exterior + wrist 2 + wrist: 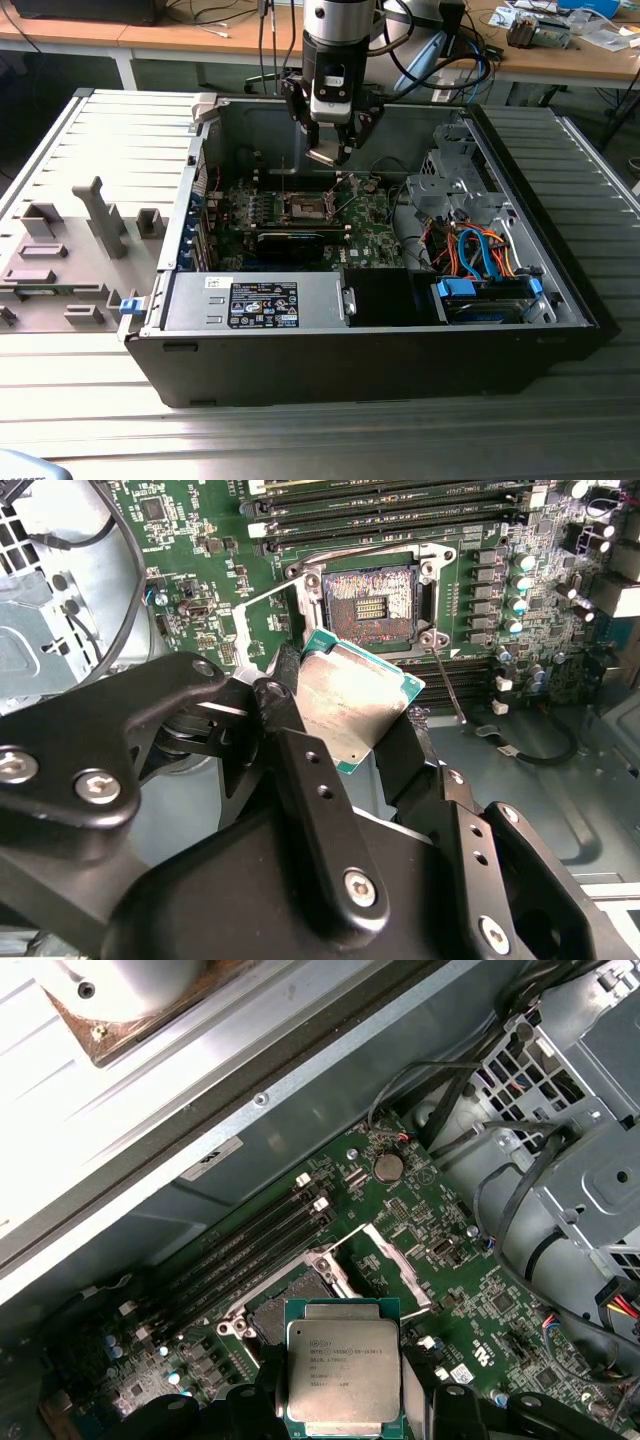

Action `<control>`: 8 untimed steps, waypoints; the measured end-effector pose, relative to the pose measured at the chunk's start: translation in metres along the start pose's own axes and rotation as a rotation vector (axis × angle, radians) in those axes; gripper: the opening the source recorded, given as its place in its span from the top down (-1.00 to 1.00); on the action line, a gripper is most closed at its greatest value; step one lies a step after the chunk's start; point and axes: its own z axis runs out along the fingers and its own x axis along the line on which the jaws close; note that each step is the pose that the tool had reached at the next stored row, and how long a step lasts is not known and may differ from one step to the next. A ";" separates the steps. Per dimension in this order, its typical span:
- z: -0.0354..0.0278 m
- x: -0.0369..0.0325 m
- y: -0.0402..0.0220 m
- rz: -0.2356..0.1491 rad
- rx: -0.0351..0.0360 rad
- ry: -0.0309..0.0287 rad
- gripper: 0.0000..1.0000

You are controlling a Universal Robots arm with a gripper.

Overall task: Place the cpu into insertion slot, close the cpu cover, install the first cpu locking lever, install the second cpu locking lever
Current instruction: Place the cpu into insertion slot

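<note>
While the arm hangs over the open computer case (pixel 400 360), claw (pixel 328 150): pressed onto the cpu, one black finger (pixel 285 695) on each of two opposite edges.
Cpu (pixel 344 1370): pinched in the claw and held in the air above the green motherboard (pixel 200 540), clear of it, with its dull metal top plain in the first wrist view and its green edge showing in the second wrist view.
Insertion slot (pixel 370 595): open on the motherboard, its dark contact field showing inside the silvery rim; the cpu is near it but apart from it.
Cpu cover (pixel 398 1265): swung up off the slot, lying open at one side of it.
Lever (pixel 447 685): a thin metal rod angled away from a corner of the slot.
Memory slots (pixel 250 1240): long dark rows just beside the slot.
Table (pixel 300 440): ribbed grey metal, carrying the case.
</note>
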 end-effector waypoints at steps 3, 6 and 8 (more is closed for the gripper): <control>0.0001 0.0000 0.0000 0.002 0.0001 -0.0002 -0.09; 0.0002 0.0000 0.0000 0.003 0.0003 -0.0005 -0.09; 0.0002 0.0000 0.0000 0.004 0.0005 -0.0007 -0.09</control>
